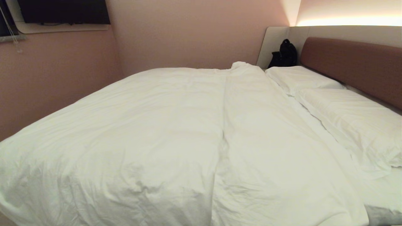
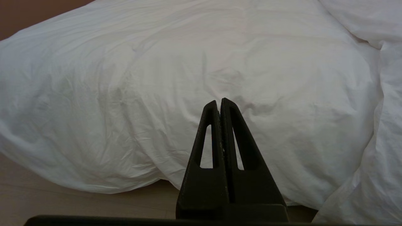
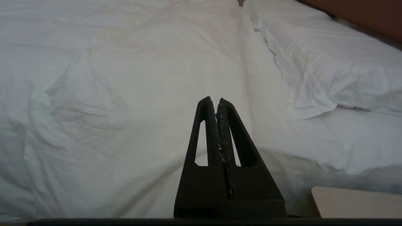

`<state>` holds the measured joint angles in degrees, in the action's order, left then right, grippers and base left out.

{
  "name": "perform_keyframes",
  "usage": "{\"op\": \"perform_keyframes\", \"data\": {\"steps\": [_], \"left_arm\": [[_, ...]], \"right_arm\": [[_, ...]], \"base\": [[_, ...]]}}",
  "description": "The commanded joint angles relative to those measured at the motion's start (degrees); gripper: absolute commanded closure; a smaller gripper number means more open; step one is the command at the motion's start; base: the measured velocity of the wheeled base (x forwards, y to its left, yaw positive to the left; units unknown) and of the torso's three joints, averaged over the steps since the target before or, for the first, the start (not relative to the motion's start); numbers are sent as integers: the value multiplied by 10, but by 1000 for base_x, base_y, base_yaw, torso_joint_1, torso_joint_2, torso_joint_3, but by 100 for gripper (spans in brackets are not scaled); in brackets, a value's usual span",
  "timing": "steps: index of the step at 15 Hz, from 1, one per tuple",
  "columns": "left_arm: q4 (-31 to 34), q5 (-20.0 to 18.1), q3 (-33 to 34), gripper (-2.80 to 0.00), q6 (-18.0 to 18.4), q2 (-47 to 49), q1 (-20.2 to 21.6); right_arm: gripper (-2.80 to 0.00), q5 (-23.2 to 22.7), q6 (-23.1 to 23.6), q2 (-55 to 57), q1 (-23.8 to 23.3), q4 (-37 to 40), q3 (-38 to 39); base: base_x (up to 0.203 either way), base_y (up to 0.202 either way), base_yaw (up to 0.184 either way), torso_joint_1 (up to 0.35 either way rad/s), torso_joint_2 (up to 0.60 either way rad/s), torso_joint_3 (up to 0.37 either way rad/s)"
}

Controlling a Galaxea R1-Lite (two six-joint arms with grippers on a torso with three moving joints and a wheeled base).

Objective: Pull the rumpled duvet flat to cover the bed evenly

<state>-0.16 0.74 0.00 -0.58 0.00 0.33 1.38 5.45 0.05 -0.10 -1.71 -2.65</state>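
Observation:
The puffy white duvet [image 1: 163,138] lies spread over most of the bed [image 1: 381,194], with a long crease running down its middle and its near edge hanging over the side. A strip of bare sheet shows near the pillows. Neither arm appears in the head view. My left gripper [image 2: 219,101] is shut and empty, held off the duvet [image 2: 176,78] near its hanging edge. Over on the pillow side, my right gripper [image 3: 215,100] is also shut with nothing in it, facing the duvet [image 3: 125,94].
Two white pillows [image 1: 345,116] lie along the brown padded headboard [image 1: 355,66]. A black bag [image 1: 284,55] sits in the far corner. Pink walls close in the far side. Pale wood floor [image 2: 62,204] shows under the duvet edge, and a light wooden corner [image 3: 355,202] by the mattress.

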Motion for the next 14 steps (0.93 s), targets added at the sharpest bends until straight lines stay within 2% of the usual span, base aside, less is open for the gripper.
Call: {"op": "perform_keyframes", "data": {"steps": [1,3,14], "left_arm": [[0,0,0,0,0,0,0],[0,0,0,0,0,0,0],[0,0,0,0,0,0,0]], "right_arm": [[0,0,0,0,0,0,10],[0,-11,-4,0,0,0,19],[0,-11,-57,0,0,-3,27]], "base": [[0,0,0,0,0,0],[0,0,0,0,0,0],[0,0,0,0,0,0]]}}
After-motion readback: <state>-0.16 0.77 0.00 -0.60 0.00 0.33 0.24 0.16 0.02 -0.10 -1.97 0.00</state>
